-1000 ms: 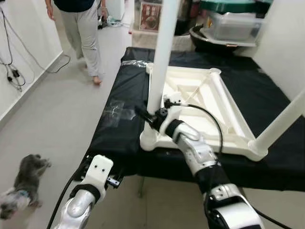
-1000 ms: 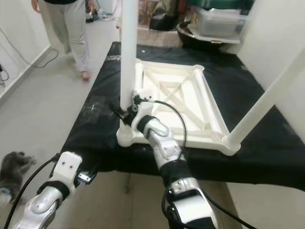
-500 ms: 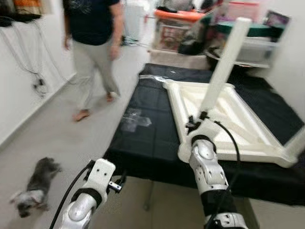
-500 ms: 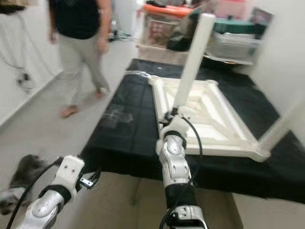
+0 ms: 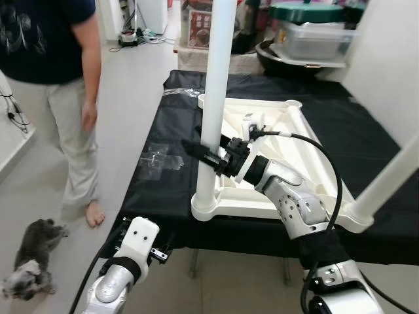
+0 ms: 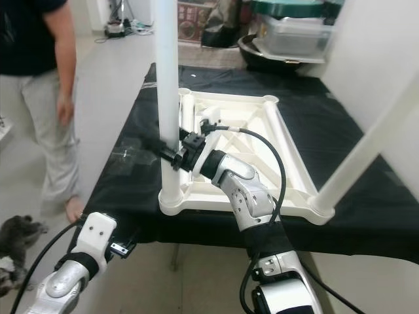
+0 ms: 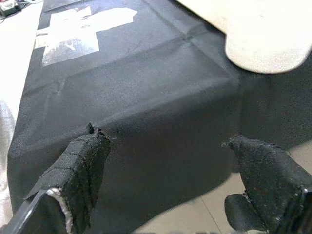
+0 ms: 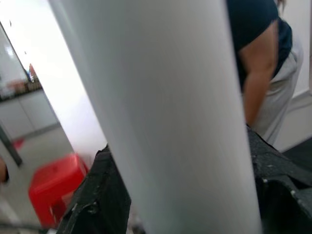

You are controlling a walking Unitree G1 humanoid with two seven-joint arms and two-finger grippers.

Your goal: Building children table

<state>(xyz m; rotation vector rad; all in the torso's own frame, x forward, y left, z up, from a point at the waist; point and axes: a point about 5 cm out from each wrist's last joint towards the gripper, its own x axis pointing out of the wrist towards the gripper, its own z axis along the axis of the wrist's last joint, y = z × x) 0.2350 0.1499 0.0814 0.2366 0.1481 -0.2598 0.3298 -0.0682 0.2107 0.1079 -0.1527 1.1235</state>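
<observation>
White table leg (image 5: 217, 78) over black cloth (image 5: 163, 176).

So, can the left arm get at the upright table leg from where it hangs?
Probably not as it stands: the left pincer hangs low, below the black-covered bench's front edge, open. The leg rises from the table's corner socket above it, already clamped by the right pincer.

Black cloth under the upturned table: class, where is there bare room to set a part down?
Bare black cloth lies left of the tabletop frame, around a taped patch, and to the frame's right. Crowded: the near-left corner, where the right gripper grips the white leg.
</observation>
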